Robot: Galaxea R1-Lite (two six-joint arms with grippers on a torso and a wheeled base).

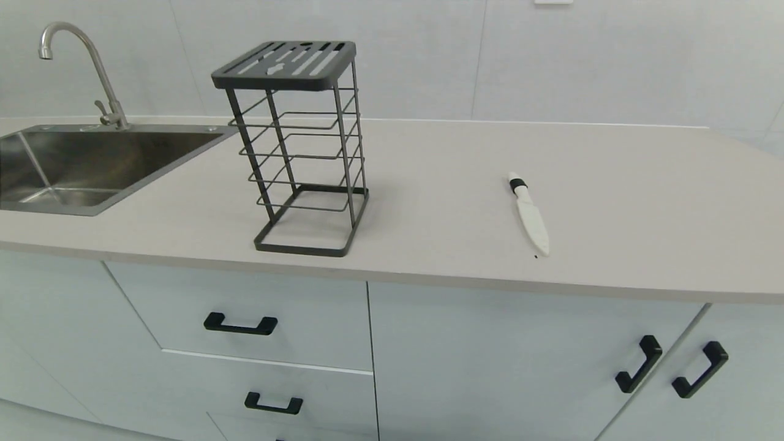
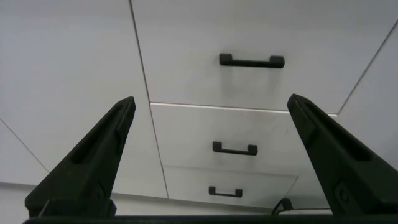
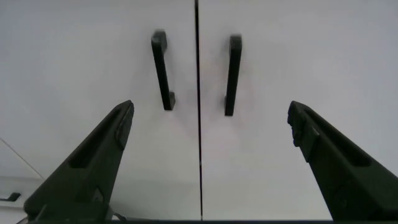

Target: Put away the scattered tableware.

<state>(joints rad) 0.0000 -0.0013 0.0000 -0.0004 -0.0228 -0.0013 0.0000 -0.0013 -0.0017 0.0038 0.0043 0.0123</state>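
One white knife (image 1: 530,213) is laid flat on the countertop (image 1: 643,202), well right of one black slotted rack (image 1: 285,66) (stood upright beside the one sink (image 1: 110,153)). The left gripper (image 2: 211,99) and right gripper (image 3: 211,105) are held spread, nothing grasped.

A white knife (image 1: 530,218) lies flat, well apart from the upright black wire rack (image 1: 285,65).

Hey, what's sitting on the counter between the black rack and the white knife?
Nothing. In the head view, only bare countertop separates the rack from the knife.
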